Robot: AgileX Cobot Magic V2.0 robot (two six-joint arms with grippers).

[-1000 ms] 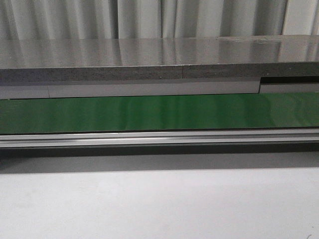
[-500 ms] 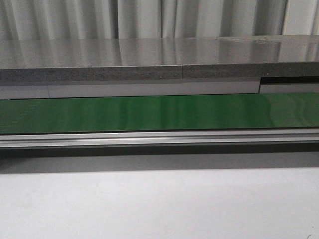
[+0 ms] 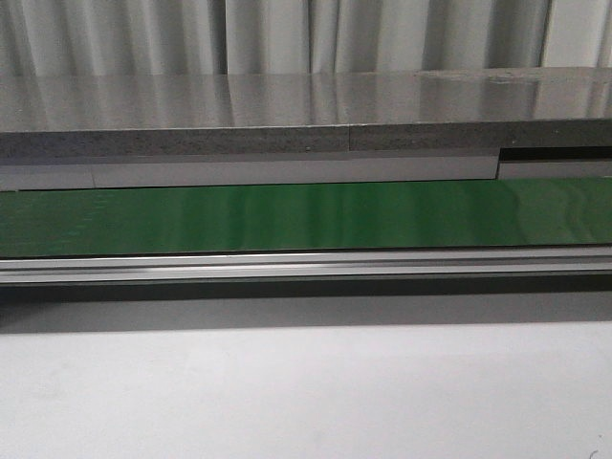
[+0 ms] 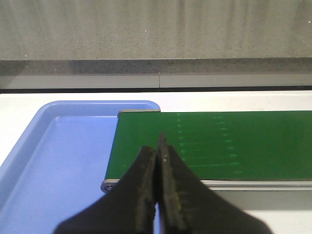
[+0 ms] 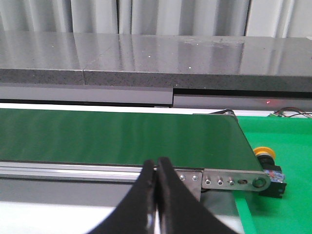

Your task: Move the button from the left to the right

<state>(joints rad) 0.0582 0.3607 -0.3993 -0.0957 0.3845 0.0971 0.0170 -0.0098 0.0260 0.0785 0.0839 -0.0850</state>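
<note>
The button [image 5: 269,165], with a yellow-orange cap and a black body, lies on a green surface [image 5: 292,161] just past the right end of the green conveyor belt [image 5: 122,136] in the right wrist view. My right gripper [image 5: 157,163] is shut and empty, in front of the belt's metal rail, left of the button. My left gripper [image 4: 157,146] is shut and empty, over the left end of the belt [image 4: 214,144] beside a blue tray [image 4: 63,151]. Neither gripper nor the button shows in the front view.
The green belt [image 3: 306,217] runs across the front view with an aluminium rail [image 3: 306,265] along its near side and a grey stone counter [image 3: 306,115] behind. The white tabletop [image 3: 306,392] lies in front. The blue tray holds nothing that I can see.
</note>
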